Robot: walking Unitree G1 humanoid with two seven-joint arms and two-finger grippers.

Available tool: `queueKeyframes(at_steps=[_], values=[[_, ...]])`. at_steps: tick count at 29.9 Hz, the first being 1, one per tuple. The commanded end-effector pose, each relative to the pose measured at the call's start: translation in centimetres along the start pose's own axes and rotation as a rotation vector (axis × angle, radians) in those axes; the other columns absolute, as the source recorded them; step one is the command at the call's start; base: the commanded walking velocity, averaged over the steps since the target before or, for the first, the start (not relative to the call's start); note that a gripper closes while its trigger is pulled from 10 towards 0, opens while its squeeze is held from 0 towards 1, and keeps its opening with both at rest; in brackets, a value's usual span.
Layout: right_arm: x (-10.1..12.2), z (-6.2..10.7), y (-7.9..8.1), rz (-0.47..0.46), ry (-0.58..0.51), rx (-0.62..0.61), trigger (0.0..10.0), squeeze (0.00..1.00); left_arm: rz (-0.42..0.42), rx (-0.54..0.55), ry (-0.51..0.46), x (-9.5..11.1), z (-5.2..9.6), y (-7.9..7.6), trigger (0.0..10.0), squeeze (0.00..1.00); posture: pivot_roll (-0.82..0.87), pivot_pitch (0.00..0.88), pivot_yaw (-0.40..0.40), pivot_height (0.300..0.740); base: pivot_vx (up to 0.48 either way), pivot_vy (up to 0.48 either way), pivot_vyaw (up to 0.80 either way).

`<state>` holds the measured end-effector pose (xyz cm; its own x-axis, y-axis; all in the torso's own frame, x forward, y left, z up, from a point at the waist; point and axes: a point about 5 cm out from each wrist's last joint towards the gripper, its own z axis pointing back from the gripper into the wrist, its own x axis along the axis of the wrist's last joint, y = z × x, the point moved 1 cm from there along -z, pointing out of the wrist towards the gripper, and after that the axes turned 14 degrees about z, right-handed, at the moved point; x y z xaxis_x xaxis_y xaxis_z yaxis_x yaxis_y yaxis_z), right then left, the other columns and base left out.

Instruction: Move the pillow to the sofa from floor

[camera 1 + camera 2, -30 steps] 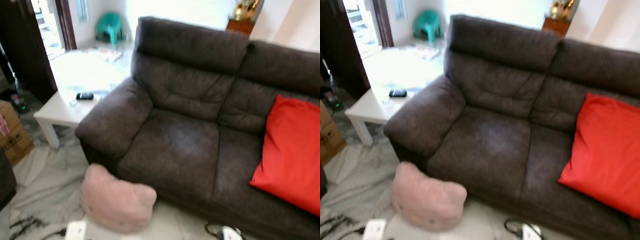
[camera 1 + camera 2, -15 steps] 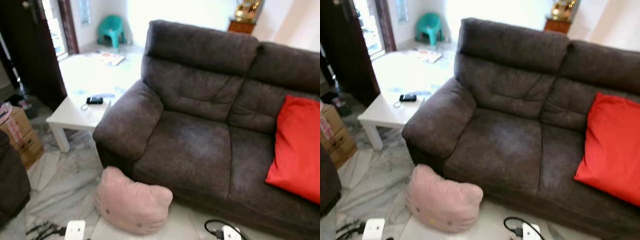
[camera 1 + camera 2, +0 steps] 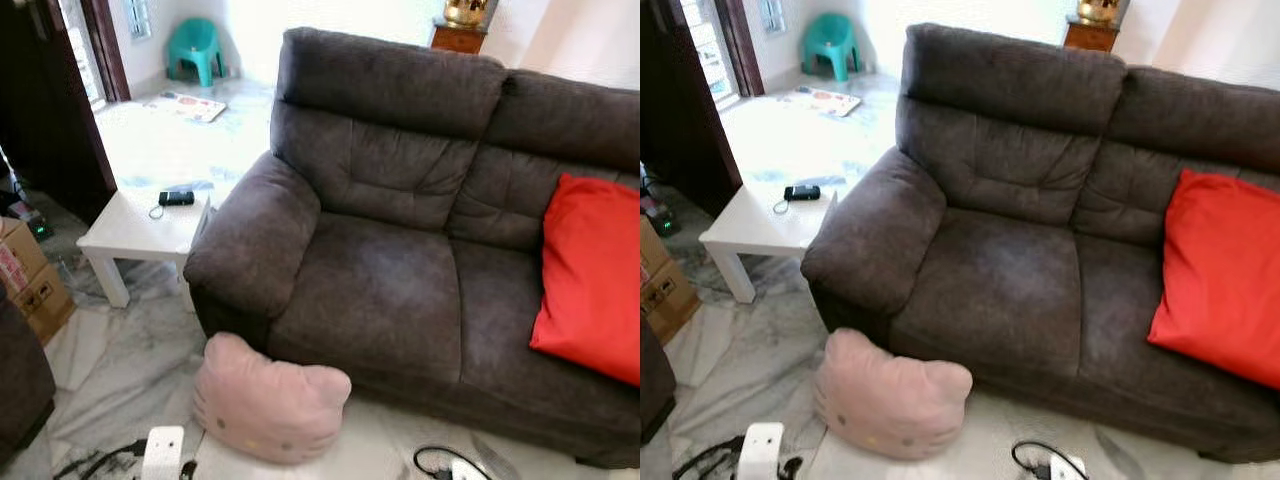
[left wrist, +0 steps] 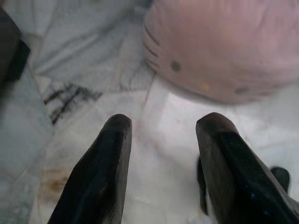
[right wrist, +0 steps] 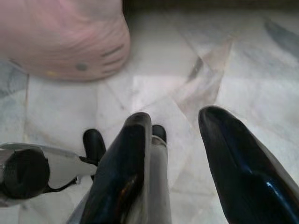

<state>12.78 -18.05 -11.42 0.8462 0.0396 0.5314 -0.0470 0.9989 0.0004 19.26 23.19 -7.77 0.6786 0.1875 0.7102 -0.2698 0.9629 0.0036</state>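
Note:
A pink cat-face pillow point(image 3: 268, 405) lies on the marble floor, against the front of the dark grey sofa point(image 3: 400, 290) below its left armrest. The sofa's left seat is bare, and a red cushion point(image 3: 590, 280) leans on its right side. In the left wrist view my left gripper point(image 4: 163, 140) hangs open above the floor, with the pillow point(image 4: 224, 46) a short way beyond its fingertips. In the right wrist view my right gripper point(image 5: 175, 135) is also open over the floor, nothing between its fingers, and the pillow point(image 5: 60, 37) lies ahead and to one side.
A low white table point(image 3: 130, 225) with a small black device point(image 3: 176, 198) stands left of the armrest. A cardboard box point(image 3: 25, 280) and dark furniture point(image 3: 20, 380) sit at the far left. The white parts point(image 3: 163, 450) point(image 3: 465, 468) and cables near the pillow belong to my grippers.
The head camera has shifted and the picture is sharper. The pillow, sofa and red cushion keep their places.

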Motion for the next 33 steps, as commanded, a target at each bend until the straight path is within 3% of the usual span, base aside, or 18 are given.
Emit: queueKeyframes(at_steps=[1,9,21,33], values=[[0.3,0.0,-0.2,0.002,-0.009,-0.014,10.0,0.00,0.007,-0.006,-0.001,0.4,-0.1,0.2,10.0,0.00,0.17,0.000,-0.076,0.740,0.000,0.000,0.00],[-0.1,0.0,0.4,-0.028,-0.007,-0.037,10.0,0.00,0.024,-0.058,0.002,1.0,-0.4,-0.4,10.0,0.00,0.16,0.000,-0.039,0.740,0.000,0.000,0.00],[-0.1,0.0,0.4,-0.020,-0.003,-0.041,10.0,0.00,0.086,0.001,0.005,0.7,-0.2,0.8,10.0,0.00,0.16,0.000,-0.047,0.740,0.000,0.000,0.00],[0.1,0.0,0.2,-0.009,-0.015,-0.019,10.0,0.00,0.110,0.021,0.009,0.3,-0.1,0.6,10.0,0.00,0.16,0.000,-0.062,0.740,0.293,0.000,0.00]])
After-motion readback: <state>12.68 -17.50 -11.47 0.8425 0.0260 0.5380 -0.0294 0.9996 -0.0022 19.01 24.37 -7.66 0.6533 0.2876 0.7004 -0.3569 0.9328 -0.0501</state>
